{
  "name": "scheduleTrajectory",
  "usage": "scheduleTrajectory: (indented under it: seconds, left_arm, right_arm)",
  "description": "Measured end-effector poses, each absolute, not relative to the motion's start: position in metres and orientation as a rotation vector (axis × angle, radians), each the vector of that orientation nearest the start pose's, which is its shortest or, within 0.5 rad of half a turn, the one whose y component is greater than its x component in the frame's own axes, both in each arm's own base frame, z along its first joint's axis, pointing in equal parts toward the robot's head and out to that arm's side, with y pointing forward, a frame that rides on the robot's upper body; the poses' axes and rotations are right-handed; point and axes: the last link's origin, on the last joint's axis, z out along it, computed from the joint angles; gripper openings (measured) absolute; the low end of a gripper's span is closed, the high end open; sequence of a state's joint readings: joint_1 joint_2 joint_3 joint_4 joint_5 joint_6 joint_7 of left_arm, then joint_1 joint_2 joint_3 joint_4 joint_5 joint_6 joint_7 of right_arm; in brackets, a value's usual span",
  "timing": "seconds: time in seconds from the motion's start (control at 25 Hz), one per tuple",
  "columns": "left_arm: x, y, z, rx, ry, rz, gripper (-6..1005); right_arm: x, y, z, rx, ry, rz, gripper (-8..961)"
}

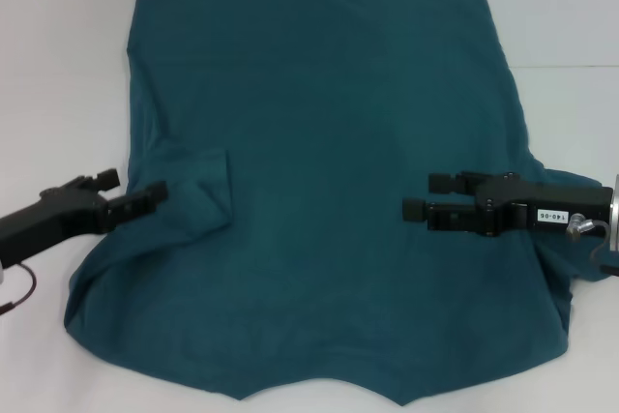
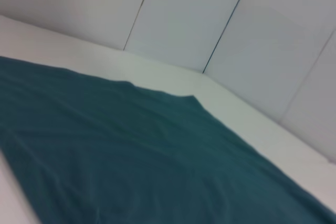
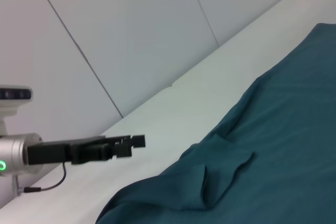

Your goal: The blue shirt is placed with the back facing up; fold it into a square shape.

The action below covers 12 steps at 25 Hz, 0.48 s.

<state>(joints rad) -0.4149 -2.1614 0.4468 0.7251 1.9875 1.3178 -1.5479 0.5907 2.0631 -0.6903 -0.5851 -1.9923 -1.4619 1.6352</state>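
both tools (image 1: pixel 133 189) (image 1: pixel 426 195) open over blue shirt (image 1: pixel 329 142).

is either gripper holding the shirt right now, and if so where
Nothing is held. The left gripper is open by the folded-in sleeve on the blue shirt; the right gripper is open above the shirt's right side.

1. A robot test bay or lab rather than a home: the plain white counter (image 1: pixel 58 65) carries only one garment, the blue shirt (image 1: pixel 329 191).
2. Bare white wall panels (image 3: pixel 131 35) with thin dark seams enclose the counter on two sides, like a purpose-built booth.
3. Black robot arms reach in from both sides; the right one bears a small printed number label (image 1: pixel 548 215).
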Motion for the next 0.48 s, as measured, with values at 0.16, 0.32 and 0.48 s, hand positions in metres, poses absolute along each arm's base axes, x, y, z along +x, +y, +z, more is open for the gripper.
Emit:
scheduleTrajectory:
  seconds: [0.16,0.32,0.48]
  left_arm:
    - [-0.331,0.318,0.014,-2.201,-1.042,-0.664,967]
    - [-0.337,0.316,0.008,-2.206,-1.020,-0.608,958]
    - [-0.343,0.319,0.004,-2.178,-1.022,-0.560,938]
  right_arm:
    - [0.255,0.352,-0.006,-2.635,0.987,0.734,913]
    - [0.254,0.353,-0.007,-2.635,0.985,0.735,913]
    - [0.253,0.353,-0.008,-2.637,0.986,0.738,913]
